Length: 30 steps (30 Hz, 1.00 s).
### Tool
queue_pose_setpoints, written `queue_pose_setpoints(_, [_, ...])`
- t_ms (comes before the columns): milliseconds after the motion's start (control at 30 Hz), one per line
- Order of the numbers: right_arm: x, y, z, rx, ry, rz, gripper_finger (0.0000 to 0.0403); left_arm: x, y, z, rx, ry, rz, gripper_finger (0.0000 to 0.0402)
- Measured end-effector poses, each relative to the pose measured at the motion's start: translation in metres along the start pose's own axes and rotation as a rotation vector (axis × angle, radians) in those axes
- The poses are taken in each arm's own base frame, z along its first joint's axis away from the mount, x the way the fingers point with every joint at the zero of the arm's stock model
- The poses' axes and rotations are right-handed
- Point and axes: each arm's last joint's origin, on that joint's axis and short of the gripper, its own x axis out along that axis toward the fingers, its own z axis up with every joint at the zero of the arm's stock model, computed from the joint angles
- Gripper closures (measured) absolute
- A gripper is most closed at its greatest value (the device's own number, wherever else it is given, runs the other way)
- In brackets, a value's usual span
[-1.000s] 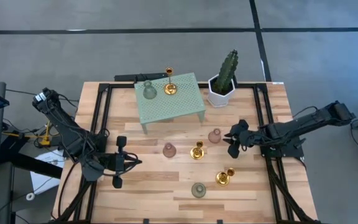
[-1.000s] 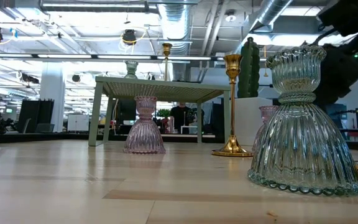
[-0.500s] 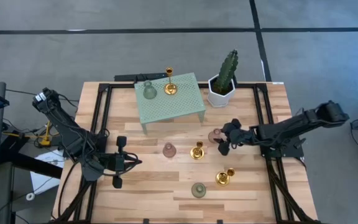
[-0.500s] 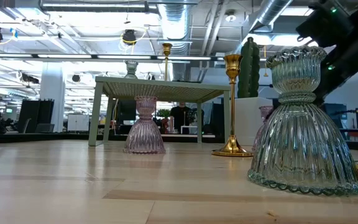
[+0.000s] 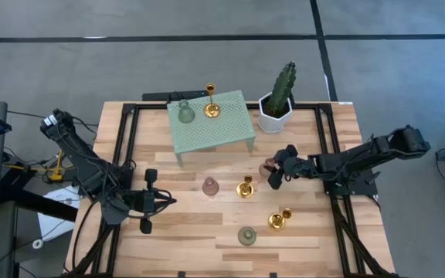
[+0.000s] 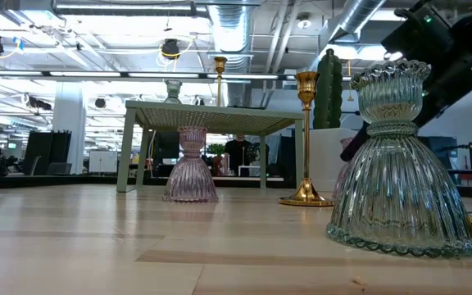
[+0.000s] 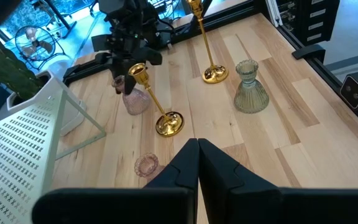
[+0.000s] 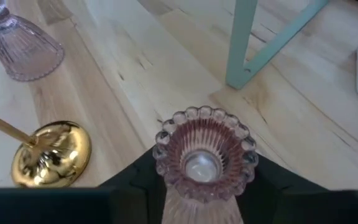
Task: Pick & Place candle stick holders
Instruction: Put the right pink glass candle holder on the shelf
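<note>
My right gripper (image 5: 273,173) has closed in since a second ago, its open fingers now straddling the pink holder (image 8: 202,160); left gripper (image 5: 147,202) waits, fingers together.

I am looking straight down from overhead on the whole bench (image 5: 207,232) and both arms. My low camera is sitting at bench-top height, facing level across into the room, very near a grey-green holder (image 6: 400,164). The left wrist camera is looking forward over the bench from well back, taking in that same grey-green holder. The right wrist camera is peering down, very close, into a pink holder (image 8: 204,155), which the overhead view is also showing.
</note>
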Motion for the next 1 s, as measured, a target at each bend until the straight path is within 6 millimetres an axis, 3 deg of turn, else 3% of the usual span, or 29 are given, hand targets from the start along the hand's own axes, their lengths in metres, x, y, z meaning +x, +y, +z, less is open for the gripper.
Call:
queue_pose_setpoints(267, [-0.001,0.001,0.002,-0.013,0.001,0.01,0.0279,0.0,0.0,0.0,0.0,0.0,0.0,0.0394])
queue_pose_setpoints(533, [-0.003,0.01,0.018,-0.02,0.006,0.037,0.0278,0.0,0.0,0.0,0.0,0.0,0.0,0.0394])
queue_pose_setpoints(733, [-0.008,0.019,0.041,-0.055,0.026,0.035,0.0278,0.0,0.0,0.0,0.0,0.0,0.0,0.0394])
queue_pose_setpoints(1000, [-0.026,0.033,0.087,-0.12,0.048,0.022,0.0278,0.0,0.0,0.0,0.0,0.0,0.0,0.0394])
